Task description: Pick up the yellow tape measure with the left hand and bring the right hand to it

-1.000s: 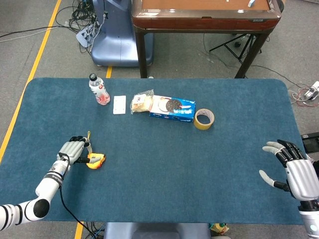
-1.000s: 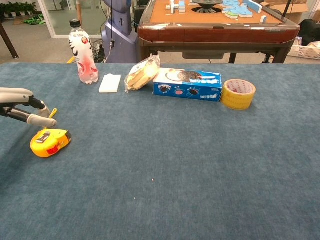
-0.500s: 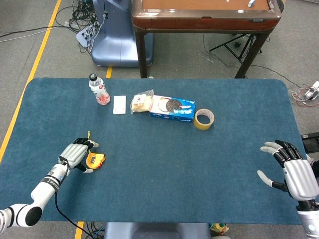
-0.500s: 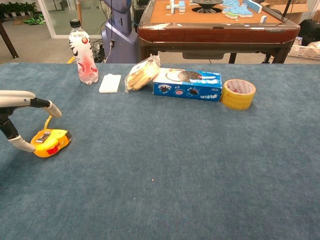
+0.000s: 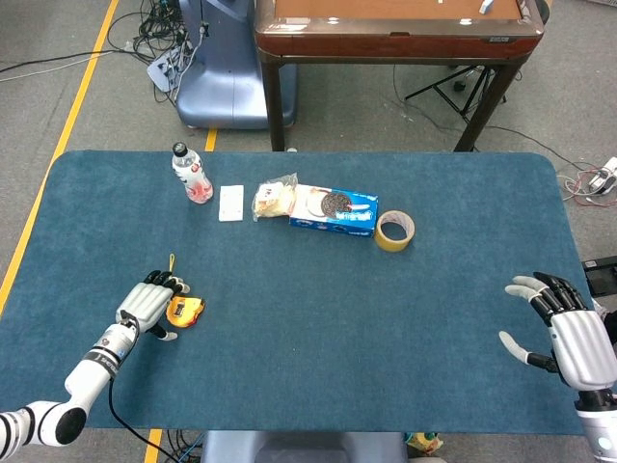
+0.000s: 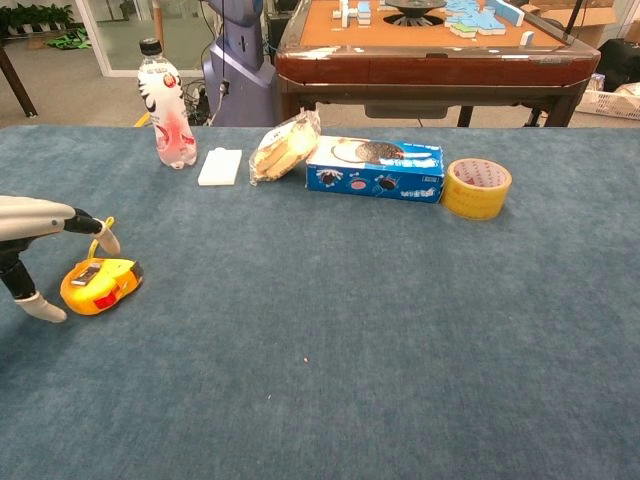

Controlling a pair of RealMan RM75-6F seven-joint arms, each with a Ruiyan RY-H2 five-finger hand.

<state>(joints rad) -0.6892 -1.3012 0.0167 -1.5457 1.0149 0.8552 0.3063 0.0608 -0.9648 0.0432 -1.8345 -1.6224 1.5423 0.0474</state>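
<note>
Left robot hand (image 5: 147,305) lowered beside tape measure (image 5: 184,312), fingers spread, empty; right robot hand (image 5: 569,336) unchanged, wide.

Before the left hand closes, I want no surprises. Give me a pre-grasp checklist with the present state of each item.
1. Yellow tape measure flat on the blue table: ok.
2. Left hand beside it with fingers apart: ok.
3. Fingers on both sides of the case: cannot tell; the thumb sits at its near left, another finger behind it.
4. Hand touching the case: cannot tell.
5. Nothing crowding the tape measure; bottle far behind: ok.
6. Right hand open, far across the table: ok.
</note>
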